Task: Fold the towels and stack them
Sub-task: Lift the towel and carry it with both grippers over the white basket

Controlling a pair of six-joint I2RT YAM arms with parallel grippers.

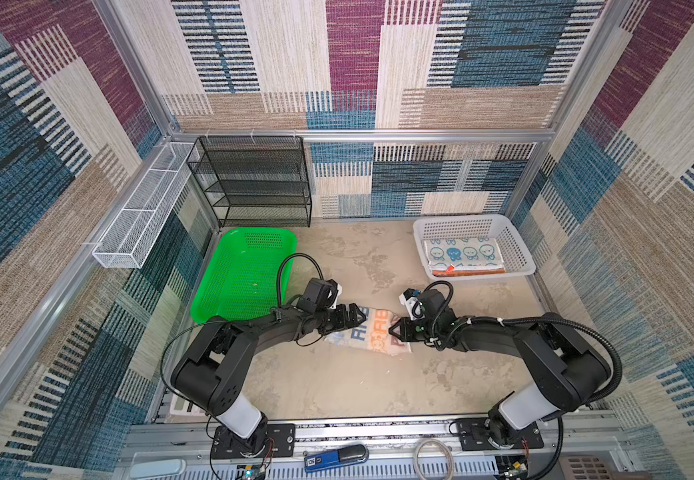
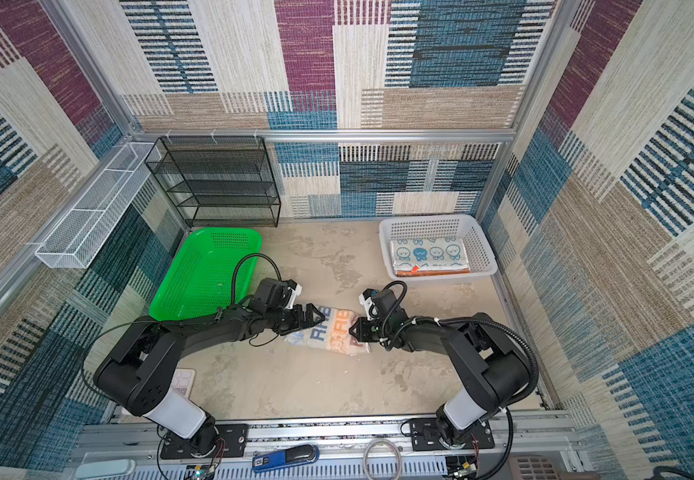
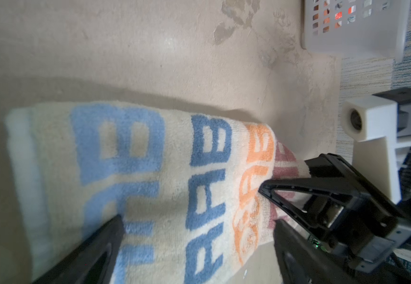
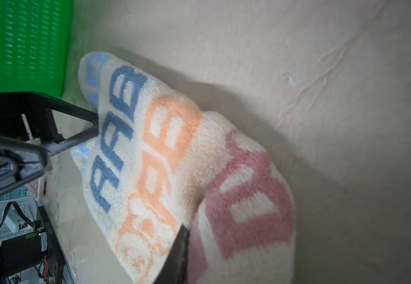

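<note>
Towel of whitish terry, blue-and-orange RABBIT lettering [image 1: 372, 332], bunched on beige tabletop [image 1: 337, 386]. My right gripper [image 1: 392, 331] pinches one end. My left gripper [image 1: 360, 316] hangs over the other, jaws wide apart.

Beige tabletop [image 1: 337, 382], green basket [image 1: 233, 278] left, white basket [image 1: 453, 227] right, black mesh rack [image 1: 254, 183] behind, lettered towel [image 1: 372, 328] central.

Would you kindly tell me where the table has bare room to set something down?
Bare table lies between the green basket and white basket, and between the lettered towel and the front rail. The middle is crowded: left gripper and right gripper meet at that towel.
</note>
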